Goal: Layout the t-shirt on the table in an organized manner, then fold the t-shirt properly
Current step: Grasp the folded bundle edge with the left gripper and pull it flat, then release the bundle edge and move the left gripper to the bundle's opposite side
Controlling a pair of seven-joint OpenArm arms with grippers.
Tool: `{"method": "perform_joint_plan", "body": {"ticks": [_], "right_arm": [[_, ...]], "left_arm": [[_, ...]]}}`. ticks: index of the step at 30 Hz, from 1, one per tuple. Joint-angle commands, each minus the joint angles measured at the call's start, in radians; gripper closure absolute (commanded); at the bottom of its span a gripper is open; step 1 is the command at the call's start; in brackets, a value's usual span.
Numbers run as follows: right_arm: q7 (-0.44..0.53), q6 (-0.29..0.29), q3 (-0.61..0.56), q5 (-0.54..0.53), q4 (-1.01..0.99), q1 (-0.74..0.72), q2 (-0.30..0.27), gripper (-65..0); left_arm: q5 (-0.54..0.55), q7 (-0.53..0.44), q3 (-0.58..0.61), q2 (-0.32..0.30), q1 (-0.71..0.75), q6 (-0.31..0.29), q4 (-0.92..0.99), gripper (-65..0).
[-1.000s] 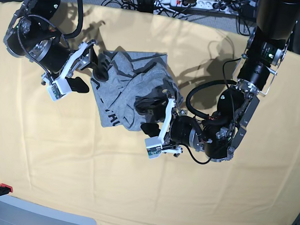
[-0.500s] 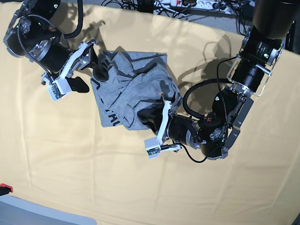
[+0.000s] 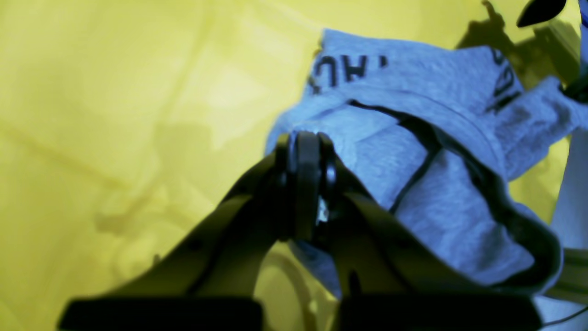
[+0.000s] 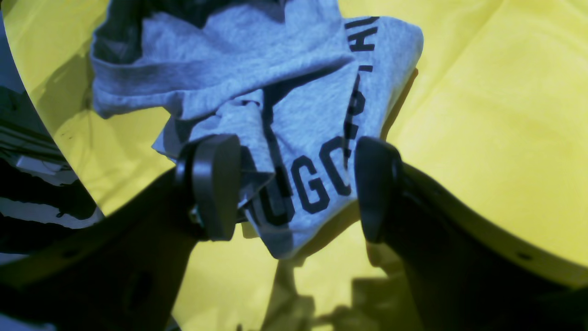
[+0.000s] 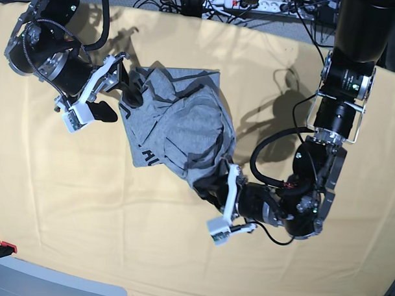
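A: Quick one. Where's the t-shirt (image 5: 175,131)?

B: Bunched up on the table (image 5: 66,202), upper middle of the cloth, nowhere near flat. Black lettering shows along one edge, most of it crumpled over itself.

A: Left gripper (image 3: 305,184)?

B: Jaws pinched together, and the wrist view has grey fabric running right into them. Looks like it's got hold of an edge or corner on the near side. In the base view that edge is stretched out toward the arm.

A: Right gripper (image 4: 294,188)?

B: Jaws wide apart, nothing clamped. The lettered end of the shirt sits between the two pads (image 4: 216,184) in its wrist view; one pad may be brushing cloth, but it's not gripping.

A: So which step?

B: Layout, first half. No folding yet, I'd say. One side grabbed, other side waiting.

A: Next?

B: My guess: the right needs to close on the far edge, then both arms draw apart to spread the shirt flat. Needs a single layer pinched on each side, or the bundle just drags as a lump.

A: Risk?

B: Left grip might hold two layers. Can't tell from here.
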State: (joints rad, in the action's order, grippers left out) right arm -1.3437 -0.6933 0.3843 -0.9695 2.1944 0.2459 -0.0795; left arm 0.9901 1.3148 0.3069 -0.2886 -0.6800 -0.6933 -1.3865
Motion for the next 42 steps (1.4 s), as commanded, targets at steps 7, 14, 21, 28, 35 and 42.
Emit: {"method": "perform_joint_plan", "body": {"ticks": [7,14,21,28,35,42], "right_arm": [[0.022,-0.005,0.003,-0.023,0.018,-0.011,-0.004,-38.9],[0.022,-0.005,0.003,-0.026,0.018,-0.011,-0.004,-38.9],[0.022,-0.005,0.003,-0.026,0.018,-0.011,-0.004,-38.9],[0.022,-0.005,0.003,-0.026,0.018,-0.011,-0.004,-38.9],[0.031,-0.005,0.003,-0.026,0.018,-0.011,-0.004,-38.9],[0.038,-0.005,0.003,-0.026,0.018,-0.011,-0.004,-38.9]], "left_arm": [[0.101,-0.012,-0.165,-0.083,-0.013,-0.005,-0.014,0.0],[0.129,-0.012,-0.244,-0.118,0.053,-0.005,-0.014,0.0],[0.111,-0.012,-0.244,-0.121,0.132,-0.005,-0.014,-6.0],[0.230,0.023,-0.244,-0.190,0.128,-0.005,-0.016,-43.6],[0.493,0.082,-0.244,-0.209,0.151,-0.005,-0.030,-43.4],[0.493,0.082,-0.243,-0.210,0.288,-0.005,-0.205,-43.2]]}}
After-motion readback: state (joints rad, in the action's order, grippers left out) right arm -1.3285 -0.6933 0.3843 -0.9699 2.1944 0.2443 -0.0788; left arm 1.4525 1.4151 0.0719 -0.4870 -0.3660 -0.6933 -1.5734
